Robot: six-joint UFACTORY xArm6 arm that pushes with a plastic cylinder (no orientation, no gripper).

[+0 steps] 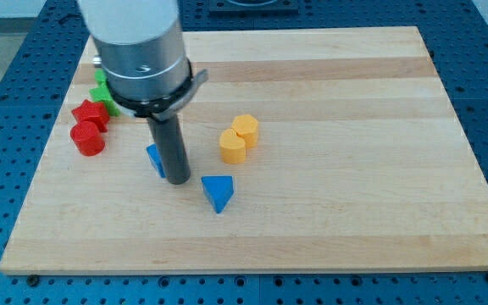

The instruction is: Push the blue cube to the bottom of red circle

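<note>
The blue cube (154, 158) lies left of the board's middle, mostly hidden behind my rod; only its left edge shows. My tip (178, 180) rests on the board right against the cube's right side. The red circle (87, 139), a short red cylinder, stands near the board's left edge, to the left of and slightly above the blue cube. A red block (90, 113) of angular shape touches it from above.
A blue triangular block (218, 192) lies just right of and below my tip. Two orange blocks (239, 139) sit together just left of the board's middle. A green block (104, 93) shows at the upper left, partly hidden by the arm. The wooden board (354, 169) sits on a blue perforated table.
</note>
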